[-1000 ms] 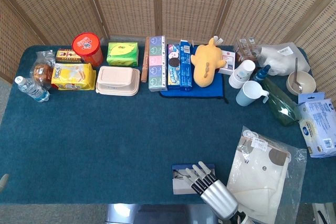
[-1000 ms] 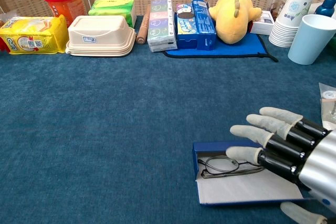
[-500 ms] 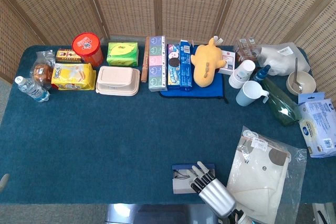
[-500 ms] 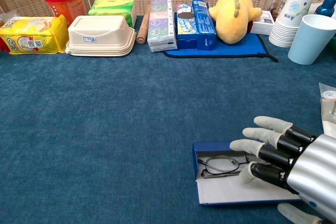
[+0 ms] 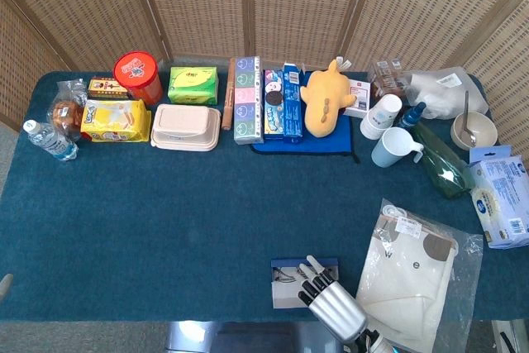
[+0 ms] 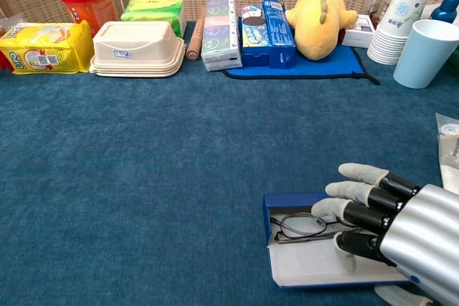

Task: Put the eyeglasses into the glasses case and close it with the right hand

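A blue glasses case [image 6: 297, 270] [image 5: 286, 295] lies open near the table's front edge, its pale lining up. Thin black eyeglasses [image 6: 300, 226] [image 5: 284, 274] lie inside it along the far side. My right hand [image 6: 380, 223] [image 5: 326, 297] hovers over the case's right part, fingers apart and pointing left, fingertips just over the glasses' right end. It holds nothing that I can see. Of my left hand only a fingertip shows, at the head view's left edge.
A bagged white garment [image 5: 413, 274] lies right of the case. Along the back stand a red tub [image 5: 137, 74], a beige lunch box [image 5: 186, 126], snack boxes [image 5: 247, 101], a yellow plush [image 5: 324, 97], paper cups [image 5: 380, 115] and a light blue mug [image 5: 393, 147].
My right hand has drawn back toward the front edge and lowered over the case, its fingers bending down slightly. The glasses and case have not moved.
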### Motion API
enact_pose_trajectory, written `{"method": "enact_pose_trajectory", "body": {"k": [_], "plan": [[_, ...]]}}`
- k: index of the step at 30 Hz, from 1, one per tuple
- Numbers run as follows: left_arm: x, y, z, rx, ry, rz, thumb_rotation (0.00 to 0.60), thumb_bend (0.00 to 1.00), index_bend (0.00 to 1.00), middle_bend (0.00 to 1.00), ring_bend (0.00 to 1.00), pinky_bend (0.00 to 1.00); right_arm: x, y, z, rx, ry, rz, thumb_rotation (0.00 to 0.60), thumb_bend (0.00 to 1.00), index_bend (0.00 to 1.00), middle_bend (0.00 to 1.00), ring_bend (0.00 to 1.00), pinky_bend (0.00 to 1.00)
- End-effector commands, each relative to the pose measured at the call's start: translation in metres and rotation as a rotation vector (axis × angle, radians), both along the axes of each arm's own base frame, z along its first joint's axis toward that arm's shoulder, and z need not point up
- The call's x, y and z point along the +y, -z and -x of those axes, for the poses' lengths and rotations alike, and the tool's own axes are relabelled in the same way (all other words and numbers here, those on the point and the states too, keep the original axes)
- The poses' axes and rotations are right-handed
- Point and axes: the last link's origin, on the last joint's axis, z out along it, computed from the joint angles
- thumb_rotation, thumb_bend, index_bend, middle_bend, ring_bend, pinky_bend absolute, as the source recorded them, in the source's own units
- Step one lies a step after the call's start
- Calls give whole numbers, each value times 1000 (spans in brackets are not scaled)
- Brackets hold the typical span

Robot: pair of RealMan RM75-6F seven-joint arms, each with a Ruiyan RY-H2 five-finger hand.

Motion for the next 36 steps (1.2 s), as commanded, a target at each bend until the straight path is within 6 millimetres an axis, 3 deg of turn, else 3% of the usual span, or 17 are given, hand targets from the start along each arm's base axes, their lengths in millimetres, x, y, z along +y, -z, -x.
{"method": "enact_pose_trajectory", "body": {"k": [1,10,19,36], "plan": [[0,0,0,-1,0,0,600,280,0,11,0,0,0,1,-2,-4,-1,0,600,276,523,253,172,123],[-1,0,2,-6,0,-6,600,279,0,9,0,0,-2,3,-10,-22,-6,9,600,270,595,307,208,134],[0,0,3,-8,1,-8,600,280,0,9,0,0,-11,-3,-22,-49,-6,21,600,272,604,315,218,136],[3,5,6,-18,-16,4,600,279,0,9,0,0,-56,-7,-49,-57,-12,35,600,272,508,272,212,136]]}}
